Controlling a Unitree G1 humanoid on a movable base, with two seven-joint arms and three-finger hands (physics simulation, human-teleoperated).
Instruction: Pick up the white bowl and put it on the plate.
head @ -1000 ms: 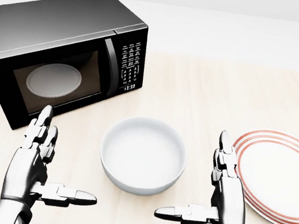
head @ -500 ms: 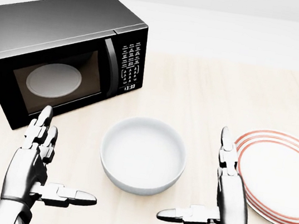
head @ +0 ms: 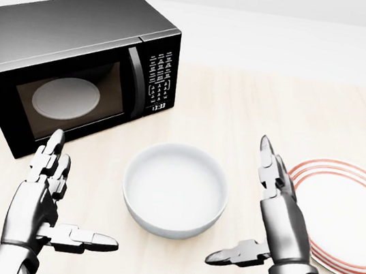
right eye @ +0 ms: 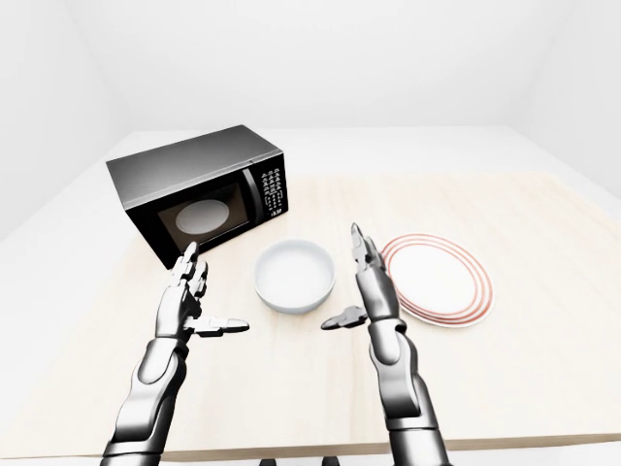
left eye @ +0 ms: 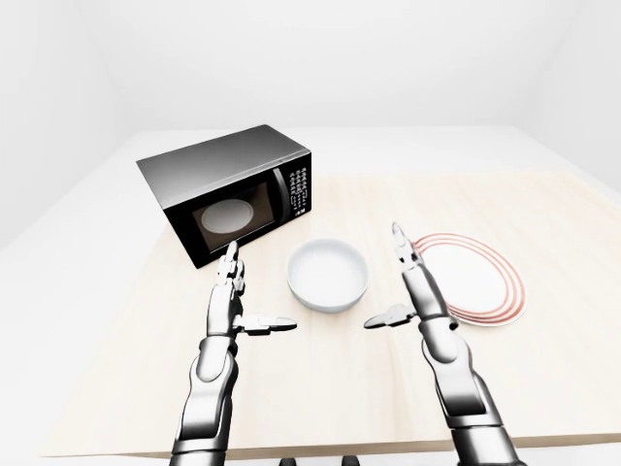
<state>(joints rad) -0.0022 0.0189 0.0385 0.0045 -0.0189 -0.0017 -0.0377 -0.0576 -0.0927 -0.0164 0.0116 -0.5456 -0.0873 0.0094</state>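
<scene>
both arms reach forward; the left hand [head: 39, 202] and right hand [head: 279, 224] are spread flat, thumbs pointing inward toward each other.

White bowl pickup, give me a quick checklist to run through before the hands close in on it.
1. White bowl upright on the table, nothing inside: ok.
2. Left hand open, apart from the bowl on its left in the head view: ok.
3. Right hand open, between bowl and plate, not touching the bowl: ok.
4. Plate bare and ready to receive the bowl: ok.
5. Microwave door shut, standing clear of the bowl: ok.
6. Right hand clear of the plate rim: cannot tell, they overlap in the head view.
</scene>
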